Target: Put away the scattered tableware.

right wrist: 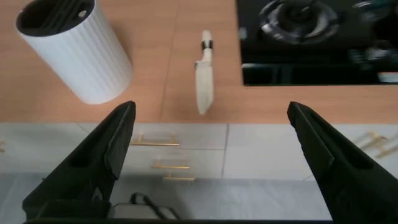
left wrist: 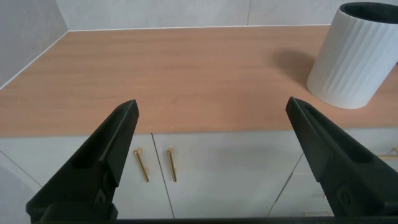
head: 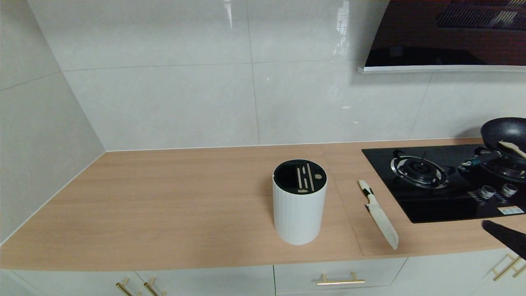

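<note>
Left gripper [left wrist: 211, 104] hangs off the front edge of the pale wood-grain table [head: 164, 205], before the white cabinet doors with thin brass handles [left wrist: 155, 165]. Its two dark fingers are spread wide with nothing between them, well apart from the white ribbed cylindrical holder [head: 299, 209].

That holder stands upright near the middle of the table. Its top is a black insert with one large opening on the holder's left half and several narrow slots plus a small round hole on its right half. The inside is dark, so I cannot tell what it holds.

To the right of the holder, apart from it, a knife with a cream handle and a speckled white blade [head: 380, 216] lies flat on the table, its handle toward the wall and its tip toward the front edge.

Further right of the holder sits a black glass gas hob [head: 444, 205]. A black wok [head: 507, 131] rests on its far burner, and a wooden spatula [head: 511, 149] lies in the wok.

Right gripper [right wrist: 211, 107] is also off the table's front edge, to the right of the holder, above the white drawers. It too is spread wide and holds nothing.
</note>
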